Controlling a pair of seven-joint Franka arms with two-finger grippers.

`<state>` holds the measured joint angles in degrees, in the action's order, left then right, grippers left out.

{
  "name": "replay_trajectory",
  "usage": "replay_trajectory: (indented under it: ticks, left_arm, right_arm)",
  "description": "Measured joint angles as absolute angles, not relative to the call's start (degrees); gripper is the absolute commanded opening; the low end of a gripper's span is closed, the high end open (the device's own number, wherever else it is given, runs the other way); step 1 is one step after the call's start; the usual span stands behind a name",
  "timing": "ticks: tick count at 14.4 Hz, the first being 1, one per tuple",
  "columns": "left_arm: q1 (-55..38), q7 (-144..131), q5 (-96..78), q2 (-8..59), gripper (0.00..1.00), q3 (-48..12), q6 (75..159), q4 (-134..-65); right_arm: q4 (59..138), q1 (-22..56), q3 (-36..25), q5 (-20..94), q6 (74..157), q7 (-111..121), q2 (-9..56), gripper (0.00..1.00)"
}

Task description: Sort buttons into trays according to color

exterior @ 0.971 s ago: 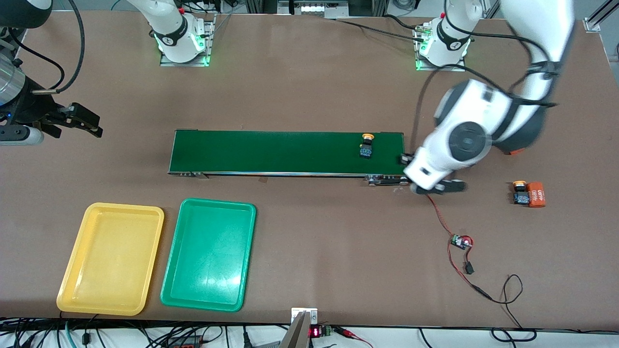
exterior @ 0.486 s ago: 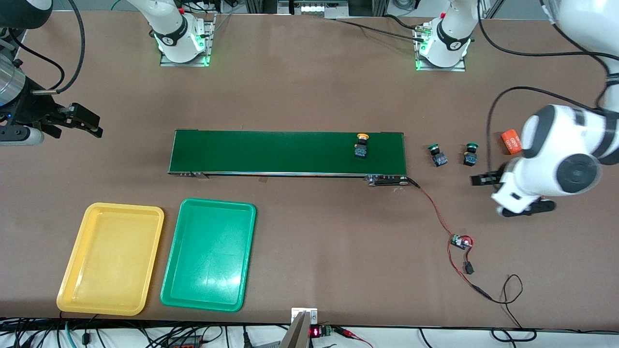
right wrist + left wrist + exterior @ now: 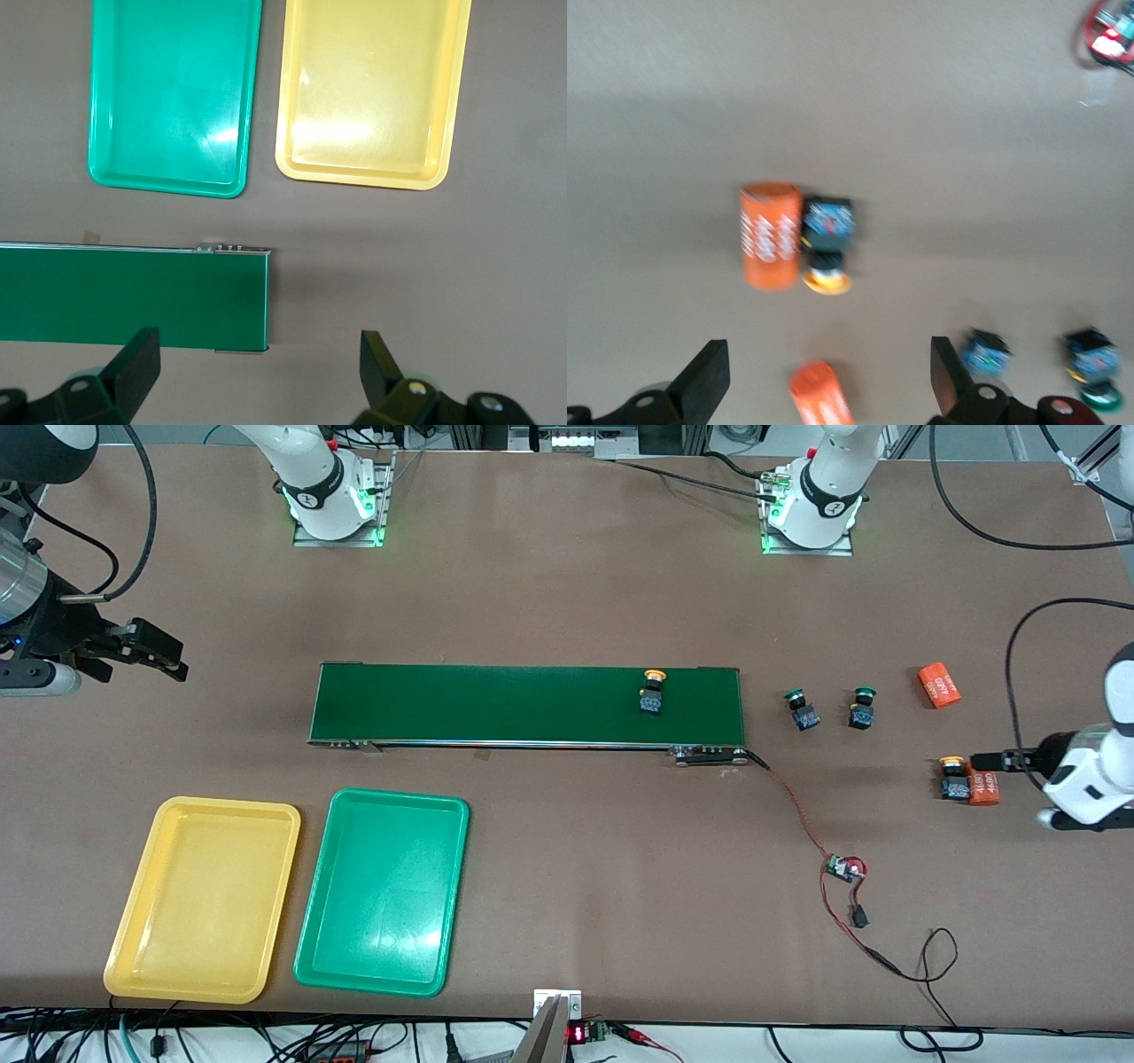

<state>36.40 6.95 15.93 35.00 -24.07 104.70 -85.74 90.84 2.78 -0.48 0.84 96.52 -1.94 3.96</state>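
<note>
Nearest the front camera, the yellow tray (image 3: 202, 899) and green tray (image 3: 382, 891) lie side by side on the bench (image 3: 567, 602), both empty. Farther on, one yellow button (image 3: 952, 777) touches an orange cylinder (image 3: 983, 787), with the left tool (image 3: 824, 381) wide open above them. Two green buttons (image 3: 802, 708) stand beside the conveyor belt (image 3: 496, 704), which carries another yellow button (image 3: 652, 693). The right tool (image 3: 257, 376) waits, open, over the belt's other end.

Yellow tray (image 3: 202, 899) – green tray (image 3: 383, 891)
</note>
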Motion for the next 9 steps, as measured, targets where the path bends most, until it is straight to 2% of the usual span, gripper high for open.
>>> replay_trajectory:
  ticks: [3, 9]
  left_arm:
    - [40.46, 14.67, 15.41, 39.03, 0.93, -24.15, 110.78, -85.0]
    - [43.54, 20.55, 10.16, 43.71, 0.88, -24.22, 114.98, -84.78]
  right_arm:
    - [90.86, 1.82, -0.67, 0.83, 96.68, -1.85, 5.3, 1.0]
    - [90.85, 4.33, 0.08, 0.84, 93.35, -1.63, 6.26, 1.0]
